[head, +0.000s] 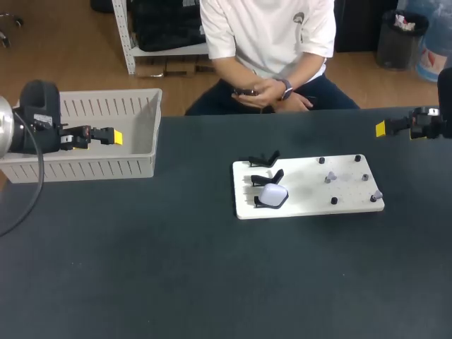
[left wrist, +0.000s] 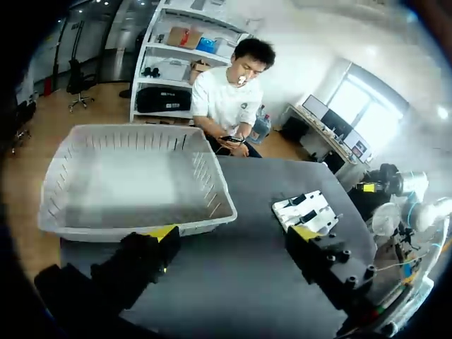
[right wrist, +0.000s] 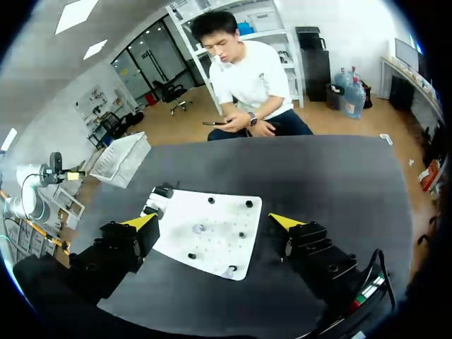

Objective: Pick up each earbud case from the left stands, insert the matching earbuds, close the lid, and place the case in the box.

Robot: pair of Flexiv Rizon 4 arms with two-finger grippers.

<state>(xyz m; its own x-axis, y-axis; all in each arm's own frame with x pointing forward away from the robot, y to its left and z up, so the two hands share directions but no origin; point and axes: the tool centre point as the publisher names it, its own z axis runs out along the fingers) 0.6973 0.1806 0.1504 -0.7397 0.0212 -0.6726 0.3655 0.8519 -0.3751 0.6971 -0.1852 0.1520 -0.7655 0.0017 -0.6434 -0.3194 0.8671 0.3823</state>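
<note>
One earbud case (head: pixel 272 195), white, sat in the nearest of three black stands (head: pixel 267 176) at the left end of the white board (head: pixel 304 208). The other two stands held nothing. I could not tell whether the case lid was open or closed.

1. Progress. I saw no case inside the box (head: pixel 85 168), either from the head view or from the left wrist view. Two small pale items, which I judged to be the earbuds (head: pixel 330 176), lay on the right half of the board among black pegs (head: pixel 334 201), apart from the case. I therefore rated the work on this case as not yet begun: pick-up, earbud insertion, lid closure and placement in the box were all outstanding.

2. Grippers. The left gripper (left wrist: pixel 233 233) hung at the box with its fingers apart and nothing between them. The right gripper (right wrist: pixel 212 221) hung near the right table edge, well apart from the board, with its fingers likewise spread and unloaded.

3. Markings. I could read no label or writing on the case, the board or the box.
</note>
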